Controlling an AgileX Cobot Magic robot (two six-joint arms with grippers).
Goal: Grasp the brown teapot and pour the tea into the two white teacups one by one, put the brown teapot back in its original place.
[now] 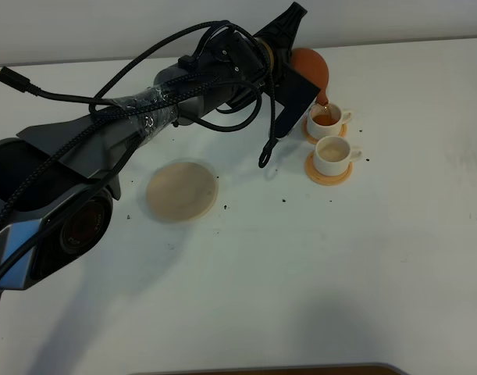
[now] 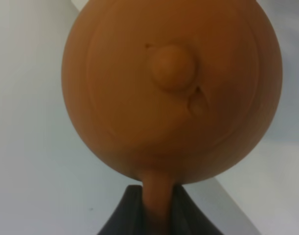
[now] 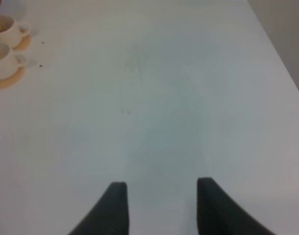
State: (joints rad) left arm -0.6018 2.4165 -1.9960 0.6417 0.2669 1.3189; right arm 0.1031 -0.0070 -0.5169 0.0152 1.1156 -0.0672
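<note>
Brown teapot [image 1: 312, 69] tilted in the left tool [image 2: 156, 209], spout over the far teacup [image 1: 327, 119].
One teapot at 1 o'clock near the worktop's [image 1: 339, 273] far edge, the left tool clamped on its handle. Two white cups at 2 o'clock: far teacup holding amber tea, near teacup [image 1: 332, 155] just beside it, on two orange coasters [image 1: 329, 175]. One beige disc [image 1: 181, 191] at 9 o'clock. Right tool [image 3: 161, 205] open above clear worktop; wide room from 3 to 7 o'clock.

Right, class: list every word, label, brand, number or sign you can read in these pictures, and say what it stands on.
None can be read. The teapot, the cup under its spout, the other cup, the round disc and the table are plain; the left arm shows no legible mark on its wrapping.
</note>
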